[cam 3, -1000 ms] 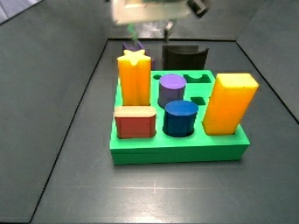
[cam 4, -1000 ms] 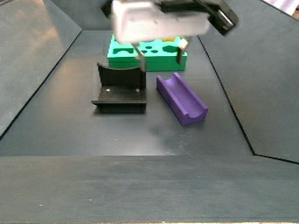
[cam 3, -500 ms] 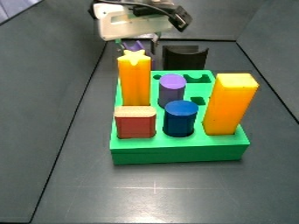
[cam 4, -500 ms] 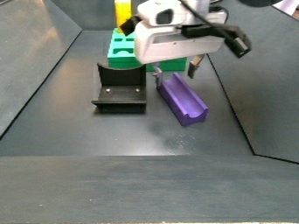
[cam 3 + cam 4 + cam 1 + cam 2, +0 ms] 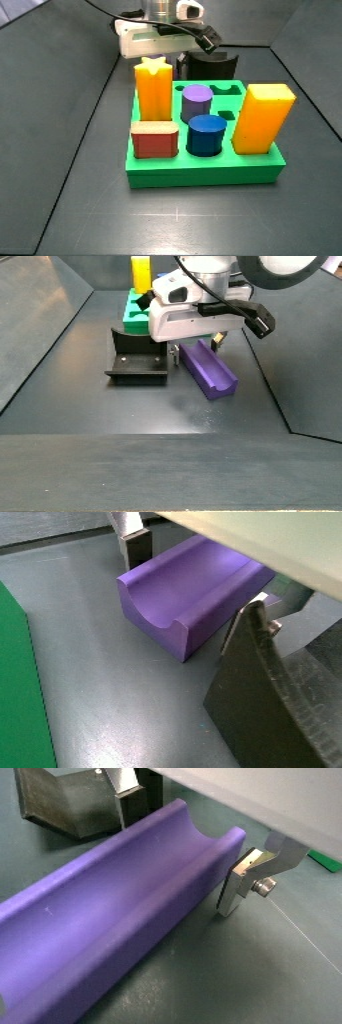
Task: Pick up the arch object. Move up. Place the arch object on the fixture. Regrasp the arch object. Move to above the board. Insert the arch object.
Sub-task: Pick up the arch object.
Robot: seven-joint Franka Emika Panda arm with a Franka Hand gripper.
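One step is in hand: pickup. The gripper is lowered with jaws open astride the arch object; closing is required next.

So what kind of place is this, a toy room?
More likely a robot test bench. A dark walled tray floor holds a green board of coloured pegs, a black fixture, and a purple arch object lying flat. The robot's hand is low over that arch, fingers either side.
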